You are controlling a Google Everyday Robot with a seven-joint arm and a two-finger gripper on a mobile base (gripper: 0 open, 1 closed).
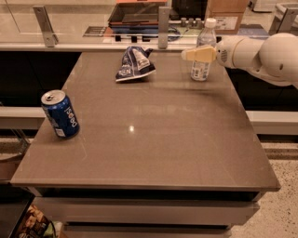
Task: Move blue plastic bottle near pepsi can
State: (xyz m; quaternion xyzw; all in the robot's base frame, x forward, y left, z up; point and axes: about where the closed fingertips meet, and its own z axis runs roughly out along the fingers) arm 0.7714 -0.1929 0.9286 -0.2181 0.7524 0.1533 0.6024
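Note:
The blue plastic bottle (201, 70), clear with a white cap and a white label, stands upright at the far right of the table. My gripper (189, 55) reaches in from the right at the bottle's mid height, crosses in front of it and sticks out past its left side. The pepsi can (60, 115) stands upright near the table's left edge, far from the bottle.
A crumpled blue-and-white snack bag (133, 64) lies at the far middle of the brown table (153, 139). Behind the table runs a counter with a metal post (162, 27), a tray (135, 14) and a cardboard box (228, 16).

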